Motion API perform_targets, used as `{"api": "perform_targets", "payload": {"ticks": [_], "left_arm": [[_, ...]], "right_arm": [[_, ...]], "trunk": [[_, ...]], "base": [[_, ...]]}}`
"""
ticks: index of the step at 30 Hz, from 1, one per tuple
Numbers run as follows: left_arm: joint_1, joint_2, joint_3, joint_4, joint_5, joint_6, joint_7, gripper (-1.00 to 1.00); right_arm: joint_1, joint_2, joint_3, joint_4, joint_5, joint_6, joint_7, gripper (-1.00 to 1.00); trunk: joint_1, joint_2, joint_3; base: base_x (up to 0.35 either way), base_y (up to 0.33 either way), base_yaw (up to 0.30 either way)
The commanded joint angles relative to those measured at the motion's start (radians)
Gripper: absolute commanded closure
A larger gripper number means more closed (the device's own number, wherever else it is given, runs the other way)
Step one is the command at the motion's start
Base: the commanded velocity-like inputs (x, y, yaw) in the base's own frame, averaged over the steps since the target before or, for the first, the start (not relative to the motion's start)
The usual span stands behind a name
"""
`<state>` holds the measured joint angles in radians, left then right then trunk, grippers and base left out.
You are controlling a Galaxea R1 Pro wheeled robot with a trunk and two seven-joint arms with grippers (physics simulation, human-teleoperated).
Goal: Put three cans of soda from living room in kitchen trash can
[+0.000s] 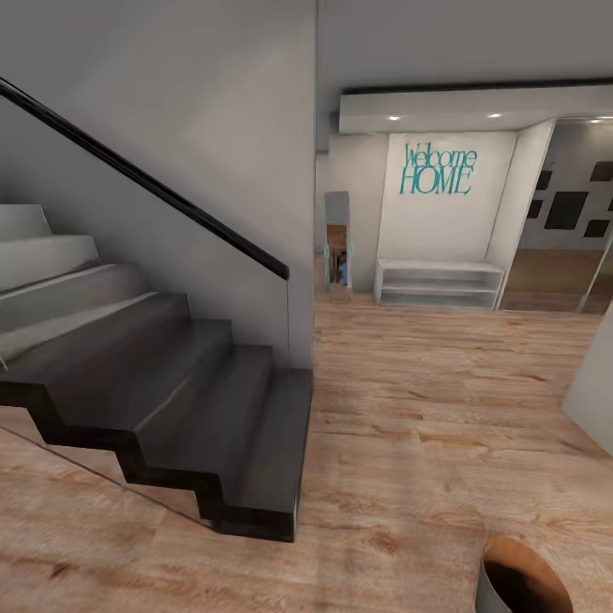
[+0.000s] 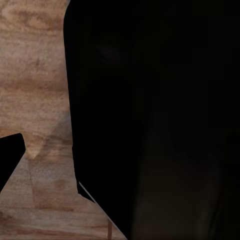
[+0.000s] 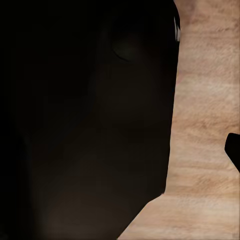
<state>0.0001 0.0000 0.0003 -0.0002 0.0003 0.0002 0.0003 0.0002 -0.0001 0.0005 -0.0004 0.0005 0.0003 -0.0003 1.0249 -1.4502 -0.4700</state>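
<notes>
The tash can (image 1: 518, 581) sits at the lower right corner of the head view, cut off by the frame. It is grey outside with a copper-brown inside, and I see nothing in the part that shows. The cans of soda are out of view. In the left wrist view a black fingertip (image 2: 9, 156) pokes in at the edge, over wood floor, beside a large dark mass (image 2: 160, 125). The right wrist view has a similar black fingertip (image 3: 233, 150) and a dark mass (image 3: 85, 125). Neither view shows how the jaws stand.
A dark staircase (image 1: 170, 400) with a black handrail (image 1: 145, 179) and glass side fills the left. Light wood floor (image 1: 426, 409) runs ahead to a white bench shelf (image 1: 438, 283) under a teal "Welcome HOME" sign (image 1: 438, 169). A grey wall corner (image 1: 594, 383) juts in on the right.
</notes>
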Motion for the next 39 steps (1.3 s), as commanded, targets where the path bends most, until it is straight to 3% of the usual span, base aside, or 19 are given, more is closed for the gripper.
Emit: {"api": "perform_targets", "payload": {"ticks": [1, 24, 28, 39], "left_arm": [[0.0, 0.006, 0.004, -0.001, 0.003, 0.002, 0.003, -1.0], [0.0, 0.011, 0.004, -0.001, 0.004, -0.001, 0.003, -1.0], [0.0, 0.017, 0.003, -0.002, 0.008, -0.012, 0.003, -1.0], [-0.004, 0.024, 0.002, -0.015, 0.009, -0.08, 0.004, -1.0]], "right_arm": [[0.001, -0.006, 0.005, -0.004, 0.005, 0.003, -0.003, -1.0], [0.001, -0.011, 0.013, -0.005, 0.015, 0.001, -0.003, -1.0], [0.001, -0.023, 0.033, -0.008, 0.015, -0.021, -0.003, -1.0], [0.0, -0.027, 0.034, -0.037, 0.015, -0.113, -0.002, -1.0]], "trunk": [[0.0, 0.0, 0.0], [0.0, 0.0, 0.0], [0.0, 0.0, 0.0], [0.0, 0.0, 0.0]], "base": [[0.0, 0.0, 0.0], [0.0, 0.0, 0.0], [0.0, 0.0, 0.0], [0.0, 0.0, 0.0]]}}
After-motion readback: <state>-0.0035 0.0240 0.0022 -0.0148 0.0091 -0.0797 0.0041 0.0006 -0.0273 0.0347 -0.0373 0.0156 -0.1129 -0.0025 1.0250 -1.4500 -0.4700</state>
